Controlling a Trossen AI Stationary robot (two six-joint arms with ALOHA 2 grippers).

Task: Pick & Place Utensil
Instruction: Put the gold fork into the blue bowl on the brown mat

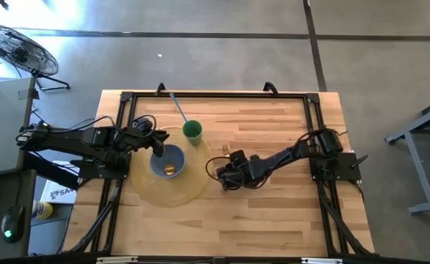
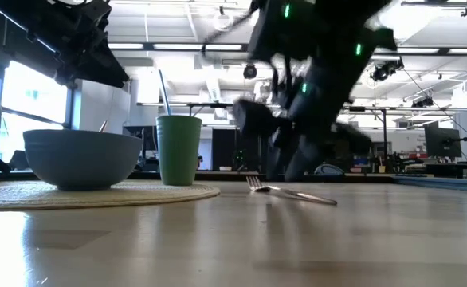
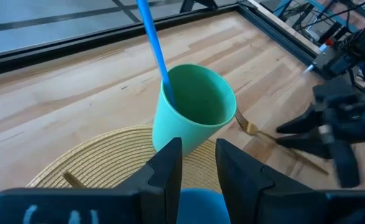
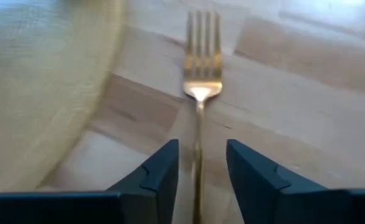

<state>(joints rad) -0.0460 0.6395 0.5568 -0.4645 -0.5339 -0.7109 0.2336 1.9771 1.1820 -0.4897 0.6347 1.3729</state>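
Gold fork (image 4: 200,81) flat on the table, just beside the woven placemat (image 1: 193,187)

Right gripper (image 4: 201,171) fingers spread either side of the handle, not pinching. Left gripper (image 3: 198,165) over the blue bowl (image 1: 167,161), fingers narrow, empty.

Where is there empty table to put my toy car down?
The bare wood between the right gripper and the table's right edge is free, and so is the strip nearest the front edge. It is crowded around the round mat: the blue bowl, green cup, left gripper and the fork beside the mat.
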